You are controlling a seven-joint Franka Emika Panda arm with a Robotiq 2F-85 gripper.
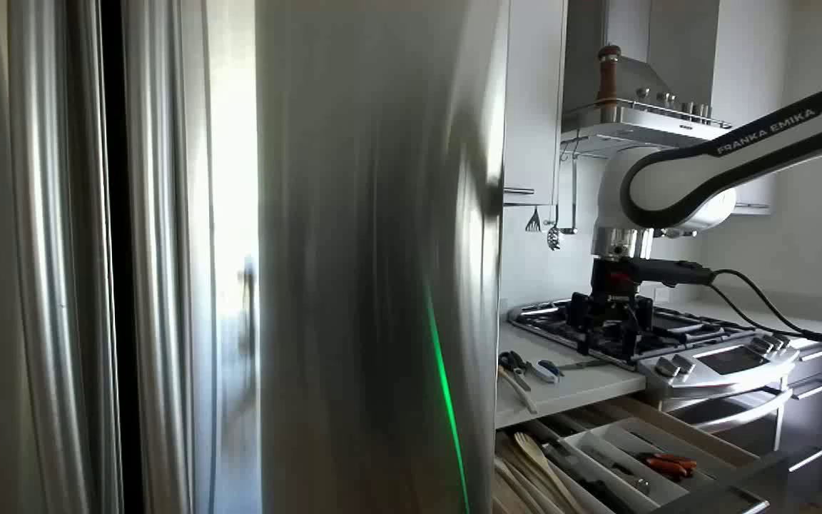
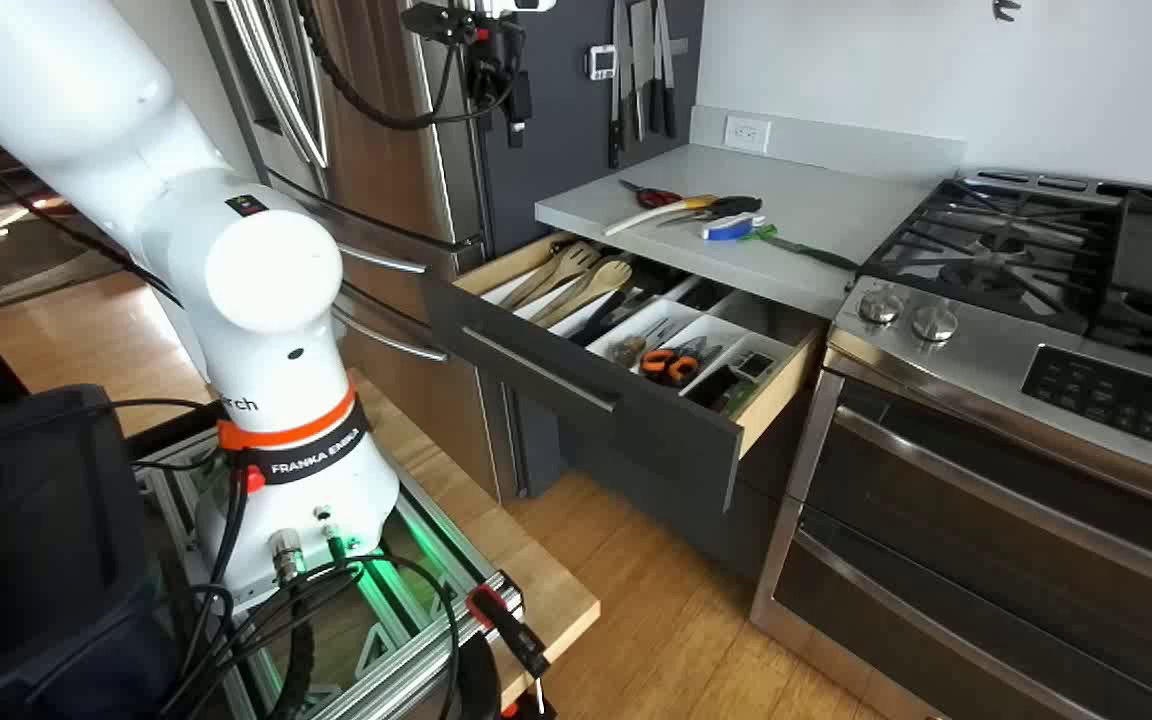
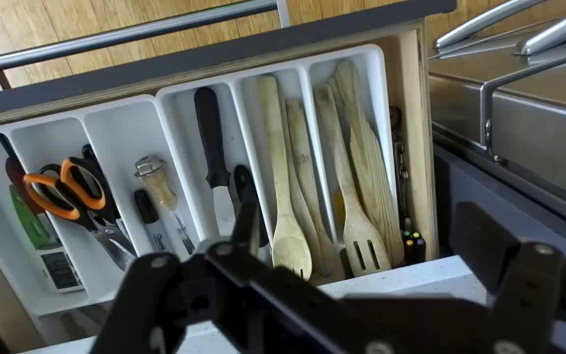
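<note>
Loc: kitchen | s/s fridge (image 1: 372, 214) | gas stove (image 2: 986, 400) | vent hood (image 1: 657, 123) | utensil drwr (image 2: 626, 425) w/ wooden spoon (image 3: 281, 172)

We log bare wood, matt with grain showing, on the slotted turner (image 3: 361, 226) and spoon (image 3: 282, 187). Cutlery tray (image 3: 118, 132): smooth plastic, faint sheen. Scissors (image 3: 89, 216): plastic handles, shiny metal blades. Drawer front (image 2: 636, 440): smooth, matt. Refrigerator (image 1: 375, 178): we read brushed metal, glossy, streaked with reflections.

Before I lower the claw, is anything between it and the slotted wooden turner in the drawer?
Nothing visible. In the wrist view, no object lies over the head of the slotted wooden turner, and the open claw holds nothing. The countertop edge runs right by that head, though, so the claw might catch it.
</note>
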